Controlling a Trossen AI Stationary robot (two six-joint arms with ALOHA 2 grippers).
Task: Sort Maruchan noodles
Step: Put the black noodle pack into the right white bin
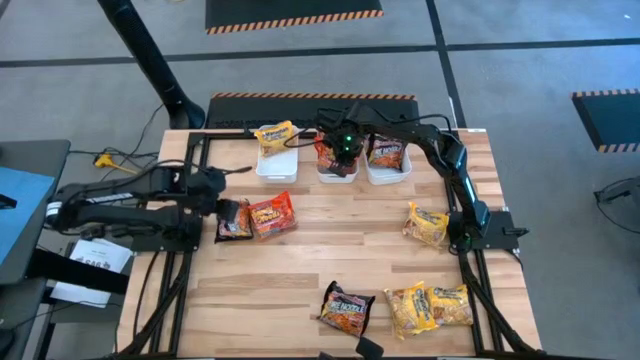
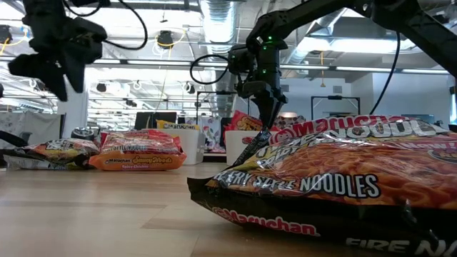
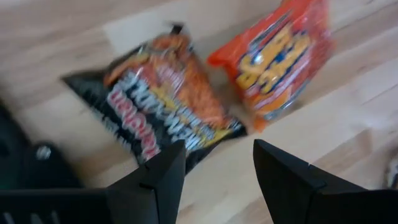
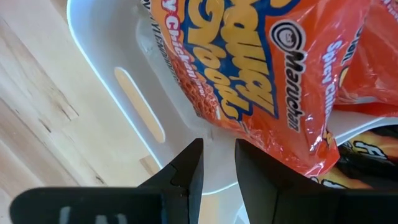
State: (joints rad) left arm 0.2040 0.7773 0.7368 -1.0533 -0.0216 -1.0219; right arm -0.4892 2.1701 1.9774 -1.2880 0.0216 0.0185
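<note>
— Where do the cameras sit?
— One looks straight down on the table [image 1: 300, 270]; one sits at tabletop height, close behind a black packet [image 2: 321, 178].
— The wrists?
— Each close above packets also seen overhead.

Three white rectangular plastic bins [image 1: 276, 165] stand in a row on the wooden tabletop [image 1: 300, 270]. Four glossy yellow noodle packets [image 1: 426, 223] are visible: one in a bin, three loose. Three dark brown-black packets [image 1: 346, 308] and three red-orange packets [image 1: 271, 215] also show.
</note>
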